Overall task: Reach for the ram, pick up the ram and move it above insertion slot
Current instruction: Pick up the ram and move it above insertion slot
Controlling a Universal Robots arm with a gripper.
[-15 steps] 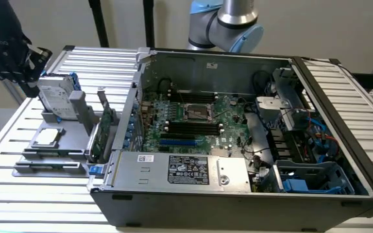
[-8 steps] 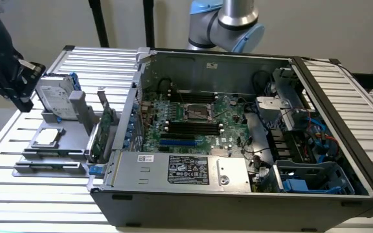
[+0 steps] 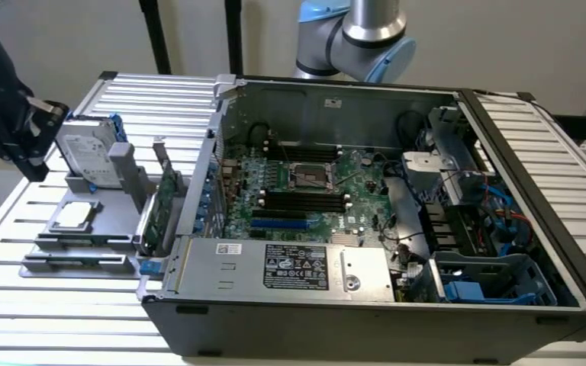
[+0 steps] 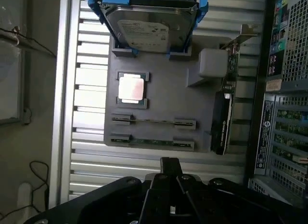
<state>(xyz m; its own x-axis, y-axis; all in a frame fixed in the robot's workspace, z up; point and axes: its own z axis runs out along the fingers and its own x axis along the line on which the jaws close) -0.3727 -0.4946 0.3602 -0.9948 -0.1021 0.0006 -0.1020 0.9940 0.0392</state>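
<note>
1. Your gripper [image 4: 169, 165] is clenched, holding nothing, over the bench [image 3: 59, 320].
2. The ram [image 4: 151, 141] stands on edge in the grey tray [image 4: 159, 101], at 9 o'clock from the computer case [image 3: 375, 324] in the exterior view.

You have an open computer case [image 3: 375, 328] lying on a slatted metal table [image 3: 59, 313]. Inside sits a green motherboard [image 3: 365, 171], with a silver power supply [image 3: 283, 267] along the near wall. Beside the case, on the exterior view's left, a grey holder [image 4: 163, 101] carries a silver hard drive [image 4: 149, 29] propped upright, a square processor chip [image 4: 131, 88] lying flat, and an expansion card [image 4: 222, 120] standing on edge nearest the case.
</note>
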